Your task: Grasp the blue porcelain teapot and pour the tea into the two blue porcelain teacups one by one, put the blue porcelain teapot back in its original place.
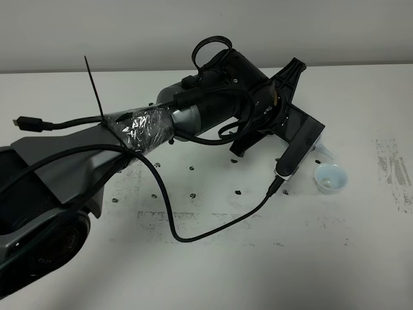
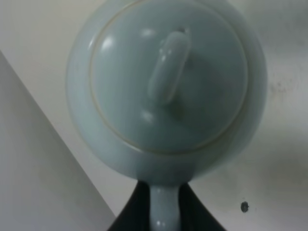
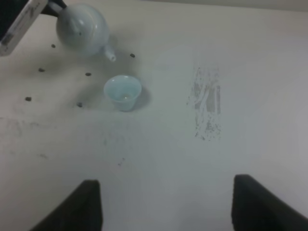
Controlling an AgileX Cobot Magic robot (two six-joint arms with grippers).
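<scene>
Blue porcelain teapot (image 2: 166, 82), round and glossy, is near a flared teacup (image 3: 122, 92).

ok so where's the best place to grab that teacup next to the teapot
Probably the flared rim of the teacup, from straight above, one finger inside, one outside: it stands upright, has no handle, and the spout of the teapot crowds one side.

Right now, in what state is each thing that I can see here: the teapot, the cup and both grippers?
Teapot: lid on, held by its handle, spout near the cup.
Cup: upright on the table, nothing touching it.
Left gripper: shut on the teapot's handle.
Right gripper: open, empty.
</scene>
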